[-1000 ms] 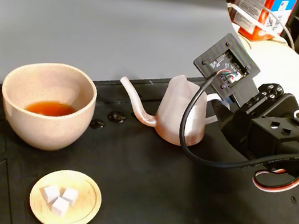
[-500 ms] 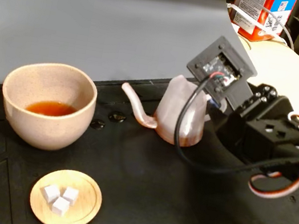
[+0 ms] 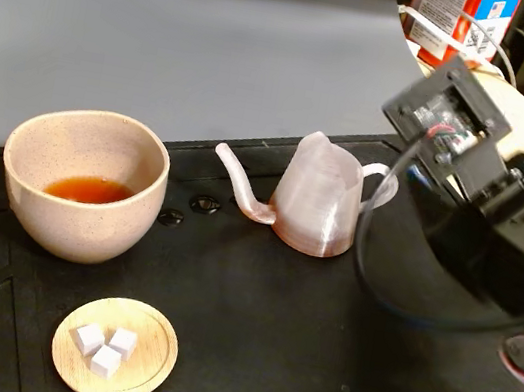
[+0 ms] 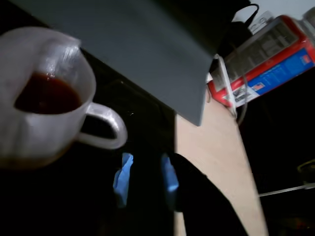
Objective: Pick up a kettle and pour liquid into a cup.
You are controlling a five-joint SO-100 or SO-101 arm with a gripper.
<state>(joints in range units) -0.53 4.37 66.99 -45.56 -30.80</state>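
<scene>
Jaws stand parted with nothing between them: in the wrist view I see the gripper (image 4: 146, 180) and its blue-tipped fingers (image 4: 122, 178) just clear of the white loop handle (image 4: 106, 127). The kettle (image 3: 315, 208) sits upright on the black mat (image 3: 315, 358), spout toward the cup (image 3: 82, 182), well apart from it. I note reddish-brown liquid (image 3: 88, 190) in the cup and more in the kettle. The wooden dish (image 3: 114, 349) holds white cubes (image 3: 106, 347).

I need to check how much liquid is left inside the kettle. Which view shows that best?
The wrist view: it looks down into the kettle, showing dark reddish liquid pooled inside. The fixed view shows the kettle from the side, with only a darker band near its base.
</scene>
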